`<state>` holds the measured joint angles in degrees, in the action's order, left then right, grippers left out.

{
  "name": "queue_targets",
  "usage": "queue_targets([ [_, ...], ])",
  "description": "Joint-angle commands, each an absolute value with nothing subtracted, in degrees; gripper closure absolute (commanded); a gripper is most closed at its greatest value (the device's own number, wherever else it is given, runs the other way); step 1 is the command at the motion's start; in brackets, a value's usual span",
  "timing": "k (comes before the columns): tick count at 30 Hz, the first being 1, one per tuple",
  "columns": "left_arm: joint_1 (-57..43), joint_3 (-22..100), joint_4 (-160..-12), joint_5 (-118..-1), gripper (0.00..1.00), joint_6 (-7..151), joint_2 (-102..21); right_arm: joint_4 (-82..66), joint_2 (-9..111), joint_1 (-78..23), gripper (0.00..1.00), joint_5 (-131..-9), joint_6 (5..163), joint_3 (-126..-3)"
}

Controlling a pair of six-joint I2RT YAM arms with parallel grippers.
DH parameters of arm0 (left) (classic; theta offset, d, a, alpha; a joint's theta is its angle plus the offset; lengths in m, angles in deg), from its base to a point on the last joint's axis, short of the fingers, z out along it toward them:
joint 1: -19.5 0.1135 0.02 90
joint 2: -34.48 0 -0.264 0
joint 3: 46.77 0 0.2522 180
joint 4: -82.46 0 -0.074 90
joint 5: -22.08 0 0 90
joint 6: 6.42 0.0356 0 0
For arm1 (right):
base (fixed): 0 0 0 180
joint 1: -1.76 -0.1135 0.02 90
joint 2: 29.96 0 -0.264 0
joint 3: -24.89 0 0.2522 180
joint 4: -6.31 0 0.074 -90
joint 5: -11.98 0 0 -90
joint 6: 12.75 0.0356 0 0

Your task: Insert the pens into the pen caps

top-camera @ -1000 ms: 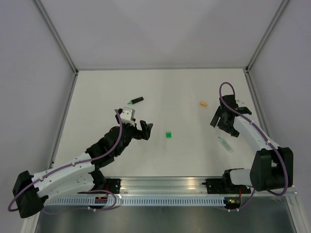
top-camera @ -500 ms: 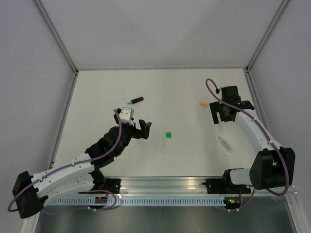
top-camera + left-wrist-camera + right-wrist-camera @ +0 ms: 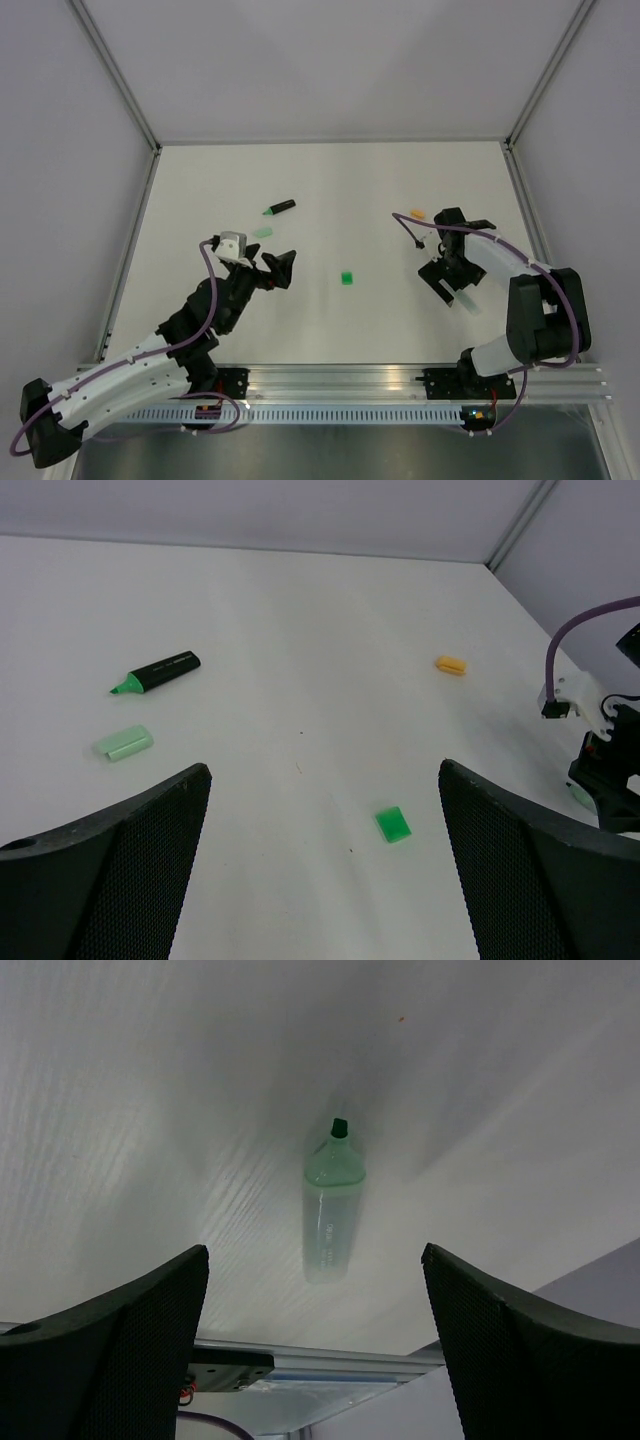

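A black pen with a green tip [image 3: 280, 208] [image 3: 158, 673] lies far left of centre, with a pale green cap [image 3: 262, 232] [image 3: 124, 742] just near of it. A bright green cap [image 3: 346, 277] [image 3: 392, 824] sits mid-table, and a small orange cap [image 3: 417, 213] [image 3: 451, 664] lies further right. My left gripper [image 3: 275, 270] [image 3: 322, 772] hovers open, left of the bright green cap. My right gripper [image 3: 452, 280] [image 3: 314, 1252] points down, open over the pale green pen [image 3: 469, 303] [image 3: 332, 1205], which lies uncapped between its fingers, untouched.
The aluminium rail [image 3: 340, 385] [image 3: 300, 1365] runs along the table's near edge, in front of the pale pen. Grey walls enclose the other three sides. In the left wrist view the right arm [image 3: 610, 770] stands at the far right.
My right arm has swung toward the near edge and now stands over the pale pen. My left arm has drawn back to the left, uncovering the pale green cap.
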<state>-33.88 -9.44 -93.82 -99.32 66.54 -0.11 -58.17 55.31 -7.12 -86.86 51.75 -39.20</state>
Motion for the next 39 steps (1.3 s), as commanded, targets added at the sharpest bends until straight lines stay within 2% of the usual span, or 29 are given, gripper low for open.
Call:
queue_targets([
  [1,-33.93,-9.80,-96.79,-100.88,0.00,67.32,1.34,-58.96,55.55,-7.02,0.07,-86.82,49.21,-37.83],
  [10,-33.93,-10.24,-96.70,-102.55,0.00,67.15,1.87,-57.46,59.68,-7.11,0.13,-84.88,48.86,-37.92],
  [14,-33.93,-10.33,-96.70,-102.90,0.00,67.15,1.96,-56.67,61.97,-7.02,0.25,-84.79,48.86,-38.09],
  [16,-33.93,-10.33,-96.79,-103.08,0.00,67.15,1.96,-56.67,62.58,-7.02,0.27,-84.53,48.86,-38.27],
  [19,-33.93,-10.33,-96.79,-103.25,0.00,67.23,1.87,-57.55,63.20,-7.02,0.42,-83.74,48.60,-38.71],
  [28,-33.93,-10.42,-96.70,-103.60,0.00,66.97,2.05,-56.76,63.90,-7.02,0.68,-84.52,48.77,-38.44],
  [34,-33.93,-10.86,-97.14,-103.25,0.00,66.97,1.79,-55.01,64.60,-8.60,0.85,-80.14,49.91,-42.30],
  [35,-33.93,-10.86,-97.23,-102.99,0.00,66.97,1.70,-54.30,65.22,-8.87,1.00,-78.74,52.79,-44.49],
  [39,-33.93,-11.47,-98.63,-101.50,0.00,67.32,0.65,-52.10,71.18,-12.20,1.00,-74.33,59.14,-50.91],
])
